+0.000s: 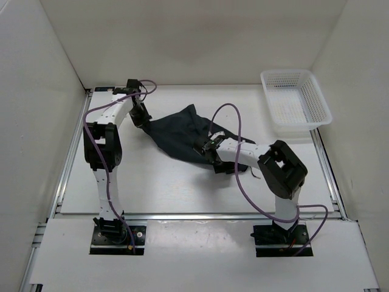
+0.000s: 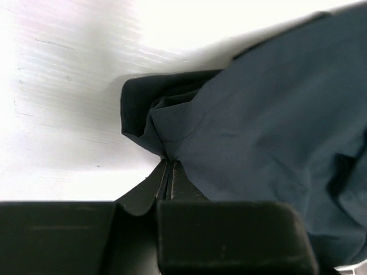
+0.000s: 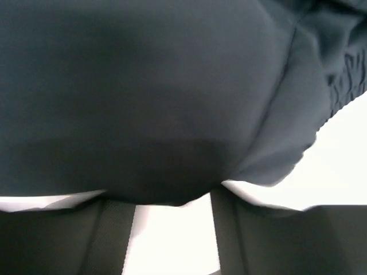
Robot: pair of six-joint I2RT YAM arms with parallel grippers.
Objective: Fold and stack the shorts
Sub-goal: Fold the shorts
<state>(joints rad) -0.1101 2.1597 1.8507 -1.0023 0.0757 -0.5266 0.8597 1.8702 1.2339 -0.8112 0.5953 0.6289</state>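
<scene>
At mid-table [image 1: 152, 182], slightly toward the far side, lie the shorts [image 1: 179, 135]: a dark navy pair, bunched and creased, not spread flat, with no fold visible.

Left hand [image 1: 141, 115]: set at the cloth's left corner. The left wrist view shows its fingers pressed together, pinching a small pucker of fabric.

Right hand [image 1: 206, 148]: set at the near right edge of the cloth. The right wrist view shows its fingers spread, with the hem draped across the gap between them and bare table visible below. Nothing is gripped in this hand.

White mesh basket [image 1: 296, 100]: far right corner, well apart from the shorts.

Step in hand, as judged: spreading the garment out before the first fold, with one corner secured and the opposite edge not yet taken.

Next move, as judged: the right hand closes on the hem. Both hands then draw apart to pull the cloth taut and flat. The pinch must take the edge cleanly, since a loose bite on soft fabric may slip.
</scene>
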